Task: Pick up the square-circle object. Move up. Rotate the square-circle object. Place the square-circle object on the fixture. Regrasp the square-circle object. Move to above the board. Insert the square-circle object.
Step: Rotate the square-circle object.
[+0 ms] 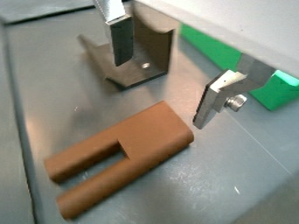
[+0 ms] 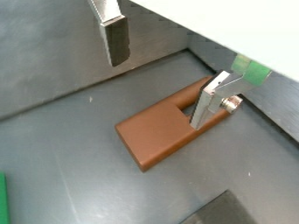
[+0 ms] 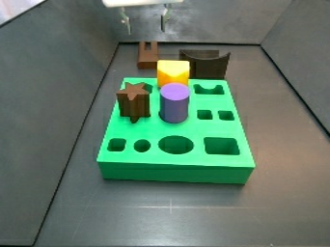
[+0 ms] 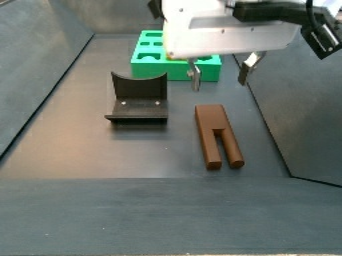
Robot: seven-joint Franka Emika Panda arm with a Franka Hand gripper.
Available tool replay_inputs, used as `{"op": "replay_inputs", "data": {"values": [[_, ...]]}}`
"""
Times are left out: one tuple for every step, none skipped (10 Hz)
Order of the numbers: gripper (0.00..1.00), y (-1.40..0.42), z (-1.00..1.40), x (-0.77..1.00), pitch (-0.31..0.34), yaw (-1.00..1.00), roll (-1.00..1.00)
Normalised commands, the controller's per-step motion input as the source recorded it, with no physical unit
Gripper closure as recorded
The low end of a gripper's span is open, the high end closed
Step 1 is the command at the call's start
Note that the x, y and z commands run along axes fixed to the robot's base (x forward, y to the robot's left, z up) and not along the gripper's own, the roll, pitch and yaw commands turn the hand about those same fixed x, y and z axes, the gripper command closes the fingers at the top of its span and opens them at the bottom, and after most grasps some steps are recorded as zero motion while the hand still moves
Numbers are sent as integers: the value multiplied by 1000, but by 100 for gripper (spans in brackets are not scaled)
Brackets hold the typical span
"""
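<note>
Gripper [image 4: 222,72]: I am hovering it empty, jaws apart, just above the square-circle object's [image 4: 218,135] end. Object is lying flat beside the fixture [image 4: 138,98], awaiting pickup; beyond it, the board [image 4: 156,55].

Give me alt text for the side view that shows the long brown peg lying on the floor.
A long brown forked peg lies flat on the dark floor, with the open pincer hanging just above its far end, not touching it. A dark scooped stand sits beside it, and a green board lies behind.
</note>
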Motion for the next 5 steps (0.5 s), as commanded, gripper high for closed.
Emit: {"op": "replay_inputs", "data": {"values": [[0,-3,-128,32,0,1000,-1],[0,0,-76,24,0,1000,-2],[0,0,-60,22,0,1000,-2],[0,1,-58,22,0,1000,-2],[0,0,-52,24,0,1000,-3]]}}
